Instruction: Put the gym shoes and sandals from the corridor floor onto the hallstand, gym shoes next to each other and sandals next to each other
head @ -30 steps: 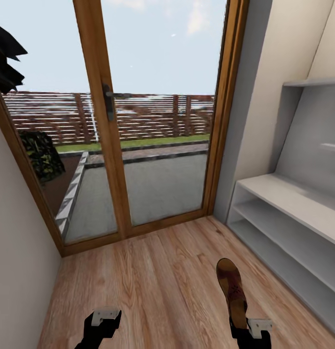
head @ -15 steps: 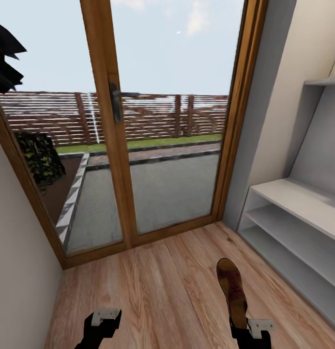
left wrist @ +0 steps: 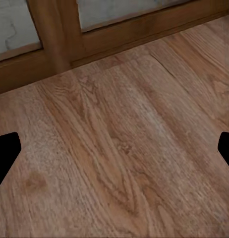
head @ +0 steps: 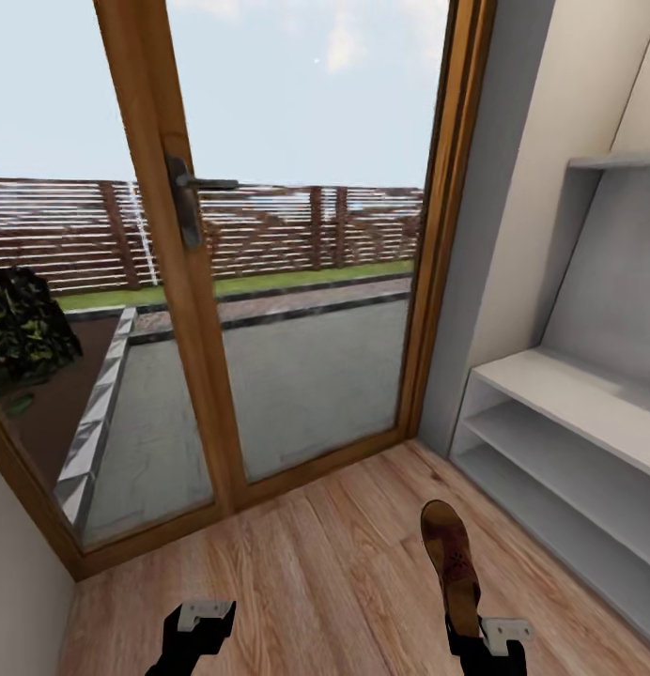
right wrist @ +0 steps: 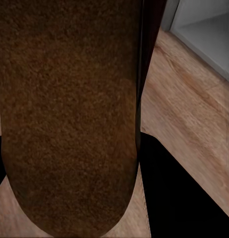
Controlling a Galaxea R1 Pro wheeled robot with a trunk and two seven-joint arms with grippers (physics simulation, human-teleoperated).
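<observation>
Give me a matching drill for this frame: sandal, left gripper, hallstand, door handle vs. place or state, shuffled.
Things:
1. sandal
2. left gripper
3. hallstand
4. door handle

Place or state:
A. open, nothing between its fingers
B. light grey, shelves bare, by the right-hand wall
C. dark, on the wooden door frame
D. held in the right gripper, toe pointing away from the robot

Pairs: 1-D, 2-A, 3-B, 4-C

No readable text, labels, brands, numbers or signs anywhere. The sandal (head: 451,563) footbed carries only a mottled pattern with a small flower-like mark, no lettering. Door handle (head: 187,199) and hallstand (head: 588,404) are blank.
</observation>
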